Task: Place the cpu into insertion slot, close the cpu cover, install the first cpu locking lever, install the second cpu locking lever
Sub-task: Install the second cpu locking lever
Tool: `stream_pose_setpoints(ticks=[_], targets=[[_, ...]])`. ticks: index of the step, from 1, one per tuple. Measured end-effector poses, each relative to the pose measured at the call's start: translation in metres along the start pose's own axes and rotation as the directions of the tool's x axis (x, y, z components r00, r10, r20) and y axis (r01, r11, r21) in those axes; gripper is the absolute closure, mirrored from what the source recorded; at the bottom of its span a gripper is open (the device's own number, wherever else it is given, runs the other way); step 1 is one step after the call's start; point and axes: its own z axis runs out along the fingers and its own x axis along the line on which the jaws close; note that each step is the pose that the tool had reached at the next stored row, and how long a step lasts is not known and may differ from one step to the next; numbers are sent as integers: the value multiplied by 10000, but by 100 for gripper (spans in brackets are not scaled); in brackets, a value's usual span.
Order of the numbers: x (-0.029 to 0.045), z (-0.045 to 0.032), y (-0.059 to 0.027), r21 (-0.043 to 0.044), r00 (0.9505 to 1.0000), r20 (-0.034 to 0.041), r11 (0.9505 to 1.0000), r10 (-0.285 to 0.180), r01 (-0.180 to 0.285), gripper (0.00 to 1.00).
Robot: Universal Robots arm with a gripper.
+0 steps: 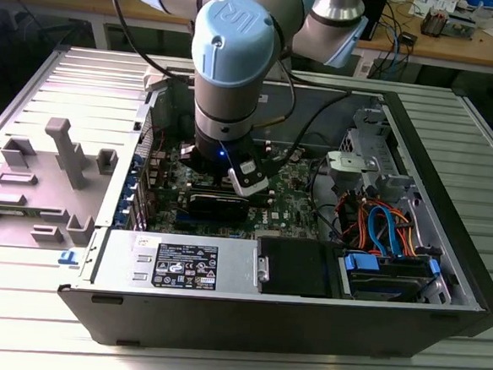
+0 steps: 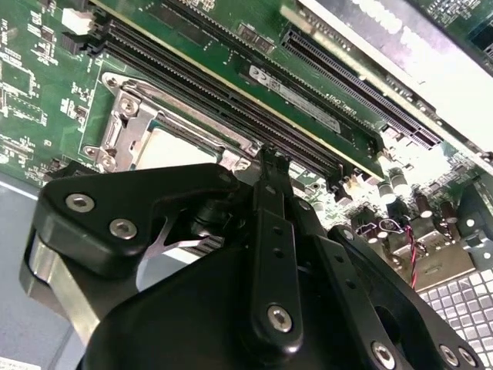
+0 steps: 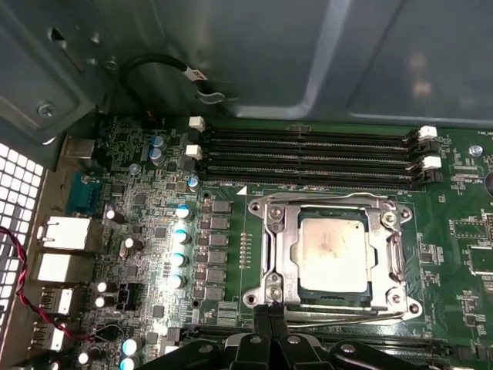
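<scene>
The cpu [image 3: 333, 248], a square chip with a silvery top, lies in the insertion slot [image 3: 408, 304] on the green motherboard. The cpu cover [image 3: 283, 247], a silvery frame with a cut-out middle, lies flat over the chip's edges. My gripper [image 3: 271, 314] is shut, its black fingertips together right at the socket's edge with nothing held between them. In the second wrist view the gripper [image 2: 271, 158] reaches down beside the cpu [image 2: 173, 150] and the cover [image 2: 123, 127]. A thin wire lever [image 3: 323, 197] runs along the socket's side next to the memory slots.
Long black memory slots [image 3: 308, 154] run beside the socket. Upright capacitors [image 3: 181, 231] stand on its other side. The open computer case [image 1: 451, 165] walls the board in, with a power supply [image 1: 190, 261] and drive cables [image 1: 379, 228]. A grey fixture plate [image 1: 53, 163] lies at the exterior view's left.
</scene>
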Motion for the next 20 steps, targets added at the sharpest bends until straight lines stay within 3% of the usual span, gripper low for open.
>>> stream_pose_setpoints(ticks=[5,13,20], targets=[[47,22,-4,-44,10000,2,10000,-1,1,89],[47,38,-8,-74,10000,4,10000,-2,2,89],[46,64,-15,-193,10000,10,9998,-4,4,89]])
